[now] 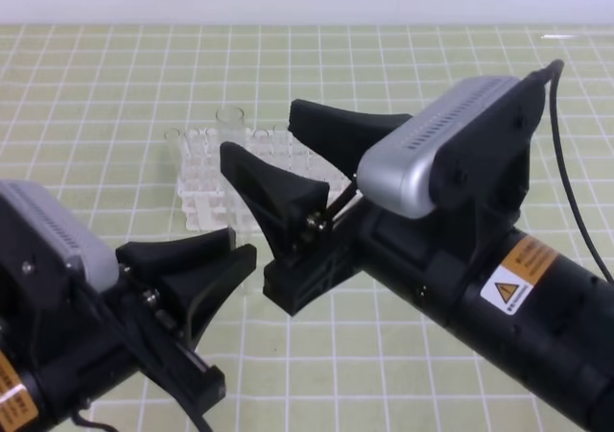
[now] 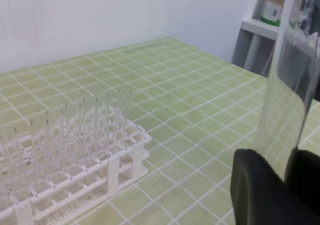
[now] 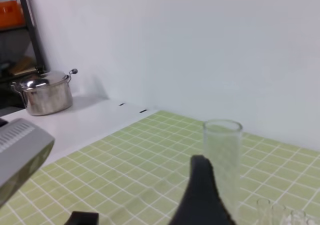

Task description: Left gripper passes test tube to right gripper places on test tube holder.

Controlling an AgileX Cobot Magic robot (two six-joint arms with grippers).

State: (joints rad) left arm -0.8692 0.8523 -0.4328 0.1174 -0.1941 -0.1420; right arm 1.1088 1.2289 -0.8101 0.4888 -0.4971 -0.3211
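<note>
The green gridded surface (image 1: 432,67) carries the white test tube holder (image 1: 206,197) towards its far left, with several clear tubes already standing in its holes. One taller tube (image 1: 230,120) rises above the rest.

The right gripper (image 1: 261,130) reaches in over the near end of the holder with its fingers spread wide and nothing between them. The taller tube stands just beyond one finger in the right wrist view.

The left gripper (image 1: 242,242) sits low at the near left, well short of the holder. In the left wrist view its fingers (image 2: 260,190) appear clenched on the lower end of the test tube (image 2: 282,85), which rises upright from between them.

The tube looks like thin glass, so it is probably light, rigid, smooth and easily cracked. It would likely slip under a loose pinch and break under a hard one. The free upper length, below the rim, seems the best place for the right fingers to take it. A hold across its width would leave the rounded end clear to enter a hole.
</note>
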